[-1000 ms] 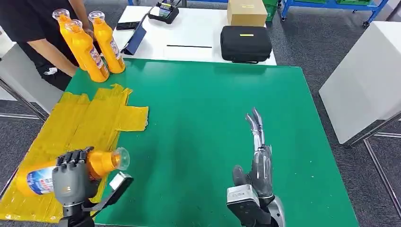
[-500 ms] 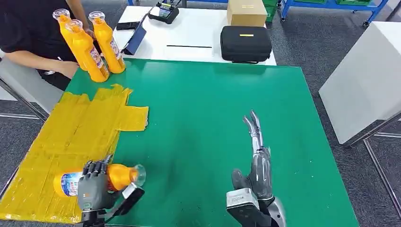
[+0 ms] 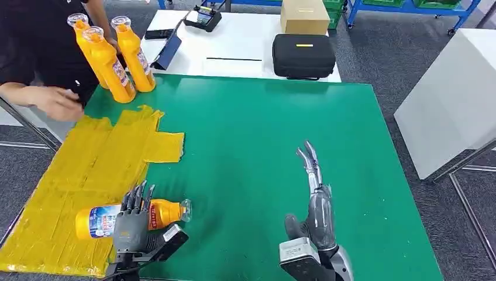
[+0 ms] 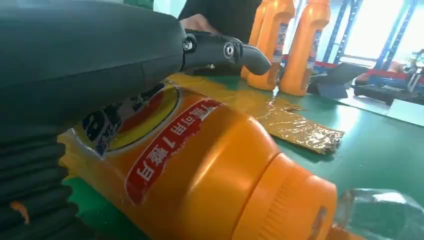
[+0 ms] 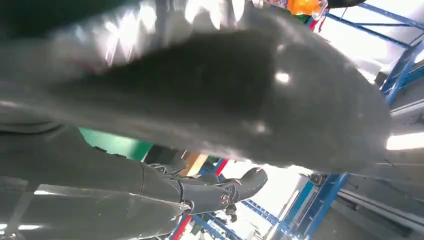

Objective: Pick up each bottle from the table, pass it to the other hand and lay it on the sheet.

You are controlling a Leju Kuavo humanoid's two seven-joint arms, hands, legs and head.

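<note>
An orange bottle (image 3: 165, 212) (image 4: 200, 170) lies on its side at the near edge of the yellow sheet (image 3: 88, 164), its clear cap pointing right over the green table (image 3: 263, 129). My left hand (image 3: 133, 222) (image 4: 90, 55) sits over the bottle's middle with its fingers stretched out straight, not wrapped round it. My right hand (image 3: 316, 199) (image 5: 200, 100) hovers open over the green table at the near middle, fingers extended forward and holding nothing. Three more orange bottles (image 3: 111, 61) stand upright at the table's far left corner.
A person stands at the far left, one hand (image 3: 55, 102) reaching over the sheet's far edge. Behind the green table a white table (image 3: 234, 41) carries a black case (image 3: 304, 54) and a cardboard box (image 3: 304, 14). Another white table (image 3: 450, 99) stands to the right.
My left hand brought the bottle down onto the sheet and uncurled its fingers from it. The person's hand moved out over the sheet's far left. My right hand barely moved.
</note>
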